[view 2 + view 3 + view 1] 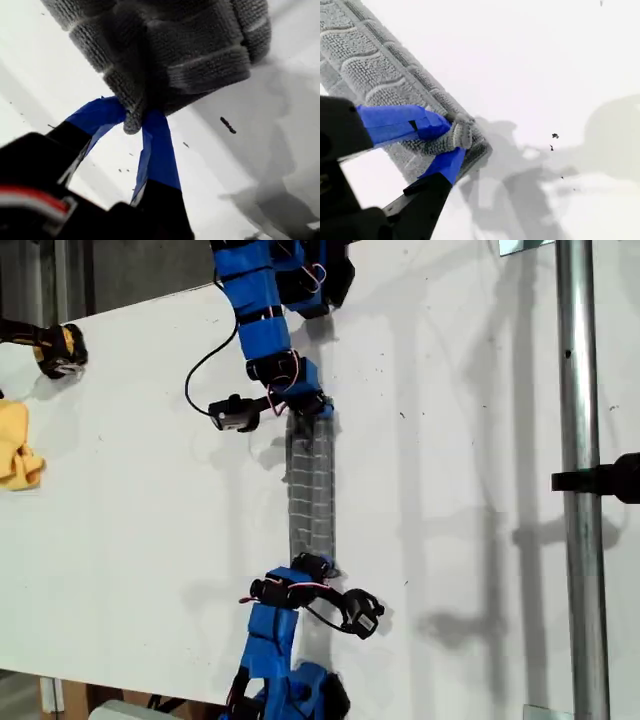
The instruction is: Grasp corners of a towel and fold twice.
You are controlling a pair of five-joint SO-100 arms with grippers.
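- Grey cloth with thin pale stripes, the towel, lies as a long narrow strip near the middle of the white table in the exterior view, running from the view's top toward its bottom.
- A blue arm comes in from the exterior view's top and meets the strip's upper end. Another blue arm comes in from the view's bottom and meets the lower end.
- I cannot tell from the wrist views which of these arms is first and which is second.
- My first gripper: the blue-taped jaws are nearly closed and pinch a bunched fold of the towel. The cloth is gathered thick right at the tips and casts a shadow on the table beside it.
- My second gripper: the jaws are closed down to the thickness of the cloth, clamping a rounded corner at the end of the strip.
- In the second wrist view the towel lies flat on the table and stretches away from the jaws, ribbed stripes showing.
- Towel's upper end in the exterior view looks rumpled; it is about as wide as the lower end.
- Small yellow cloth sits crumpled at the exterior view's left edge, well apart from the towel.
- Upright grey metal pole stands at the exterior view's right.
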